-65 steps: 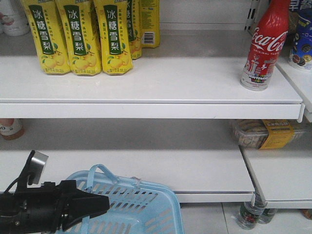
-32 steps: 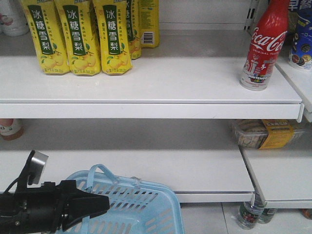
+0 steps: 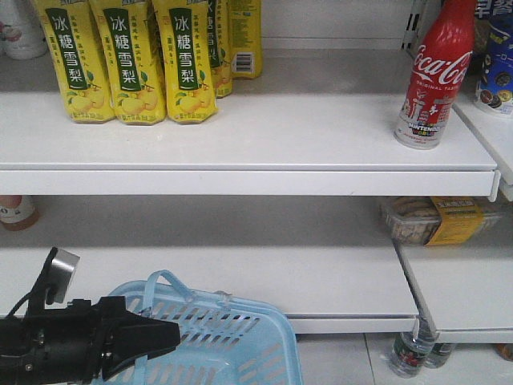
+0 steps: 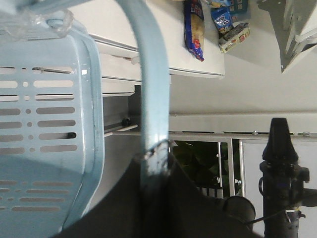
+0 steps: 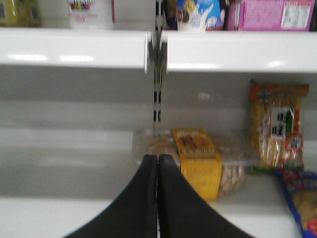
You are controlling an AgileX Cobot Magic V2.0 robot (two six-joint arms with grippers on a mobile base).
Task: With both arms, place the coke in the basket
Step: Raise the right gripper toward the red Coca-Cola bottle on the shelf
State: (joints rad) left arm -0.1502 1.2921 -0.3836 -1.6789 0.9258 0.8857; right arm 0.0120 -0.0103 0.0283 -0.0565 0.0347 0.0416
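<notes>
**A:** Exterior front-facing view first: what can you read?

**B:** White "Coca-Cola" script on the coke (image 3: 433, 76). The print on its pale base band is too small to read. The 3 front yellow bottles (image 3: 128, 60) each carry "冰糖雪梨" on a green panel.

**A:** How does the coke stand?

**B:** Upright, long axis vertical, neck up, cap cut off by the picture's top edge. It stands near the front right corner of the upper shelf (image 3: 280, 136), well apart from the yellow bottles at the back left, with bare shelf between.

**A:** And the basket?

**B:** The basket (image 3: 240, 337) is low, in front of the lower shelf (image 3: 280, 281). The left gripper (image 4: 154, 159) pinches its handle (image 4: 148, 89).

**A:** The right gripper?

**B:** The right gripper (image 5: 158, 168) has its fingers pressed together and faces a yellow-labelled pack (image 5: 198, 163) on the lower shelf.
</notes>
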